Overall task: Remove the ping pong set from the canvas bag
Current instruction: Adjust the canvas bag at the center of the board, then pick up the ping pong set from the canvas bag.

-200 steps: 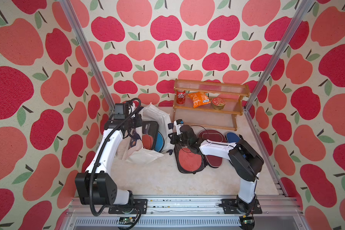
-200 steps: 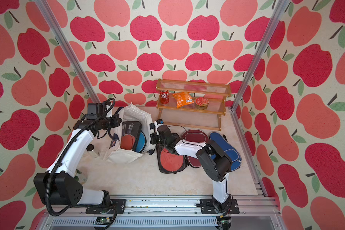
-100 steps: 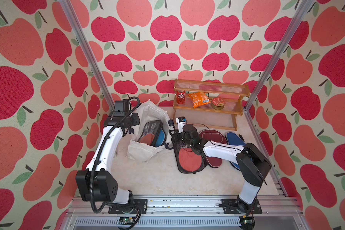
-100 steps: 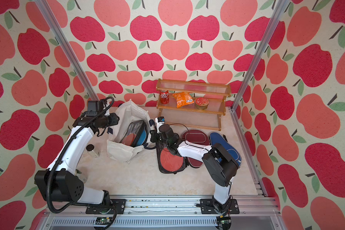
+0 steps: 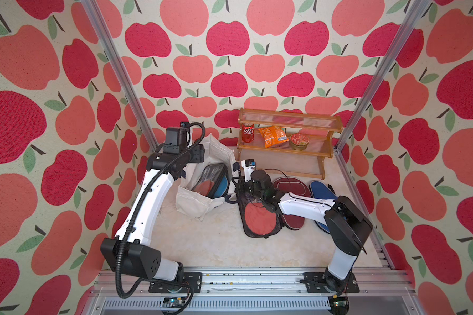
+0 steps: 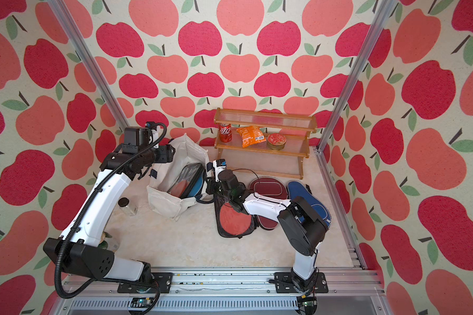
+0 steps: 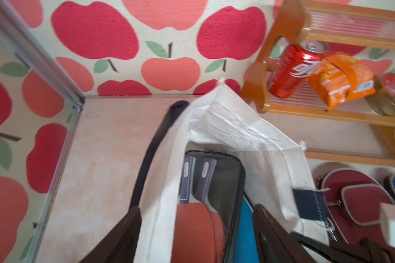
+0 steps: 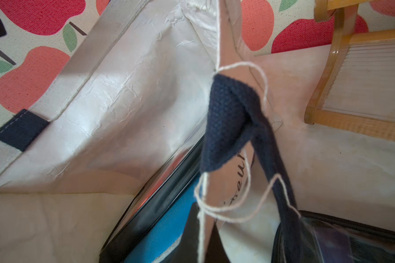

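Jaws of left gripper (image 7: 196, 208) apart astride canvas bag (image 5: 191, 200) wall; right gripper (image 5: 236, 183) tight together, on canvas bag rim.

This pale marbled table (image 5: 216, 245) has a wooden rack (image 5: 284, 163) standing along its back edge. The canvas bag (image 5: 194, 204) sits toward the back left corner. In front of the rack, a clear paddle case (image 5: 258, 221), a maroon cover (image 5: 291, 185) and a dark blue cover (image 5: 318, 188) lie side by side toward the right edge. A black-lidded jar (image 6: 127, 206) stands near the left edge.

Walls (image 5: 230, 68): apple print, red and coral on cream. Corner posts (image 5: 115, 60): aluminium. Floor (image 5: 216, 245): pale, marbled. Furniture: two-tier wooden shelf (image 5: 290, 116), at back wall.
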You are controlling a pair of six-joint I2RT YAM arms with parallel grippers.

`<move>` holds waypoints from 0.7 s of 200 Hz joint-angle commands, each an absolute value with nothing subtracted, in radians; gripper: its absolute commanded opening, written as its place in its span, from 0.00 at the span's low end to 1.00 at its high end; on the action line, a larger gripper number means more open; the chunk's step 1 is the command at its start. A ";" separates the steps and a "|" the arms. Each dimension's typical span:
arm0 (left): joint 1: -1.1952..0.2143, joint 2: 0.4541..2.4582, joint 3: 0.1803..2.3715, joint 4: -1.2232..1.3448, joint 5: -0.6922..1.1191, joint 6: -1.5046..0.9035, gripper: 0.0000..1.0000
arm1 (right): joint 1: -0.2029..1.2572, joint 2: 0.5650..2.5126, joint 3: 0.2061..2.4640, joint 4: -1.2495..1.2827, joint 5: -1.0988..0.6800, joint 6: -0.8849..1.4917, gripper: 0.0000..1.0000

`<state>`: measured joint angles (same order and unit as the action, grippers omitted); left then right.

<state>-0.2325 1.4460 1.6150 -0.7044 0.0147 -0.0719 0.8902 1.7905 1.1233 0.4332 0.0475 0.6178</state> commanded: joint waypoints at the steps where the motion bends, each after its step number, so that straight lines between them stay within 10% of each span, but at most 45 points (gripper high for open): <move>1: -0.264 1.415 1.602 -0.739 0.061 -0.024 0.75 | 0.896 1.756 1.168 0.535 0.080 0.617 0.00; 140: -0.328 1.555 1.419 -0.635 0.100 -0.064 0.76 | 0.925 1.699 1.106 0.594 0.131 0.674 0.00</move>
<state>-0.3279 1.5135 1.4338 -0.6769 0.0952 -0.0612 0.9188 1.7786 1.1110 0.4561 0.0795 0.6434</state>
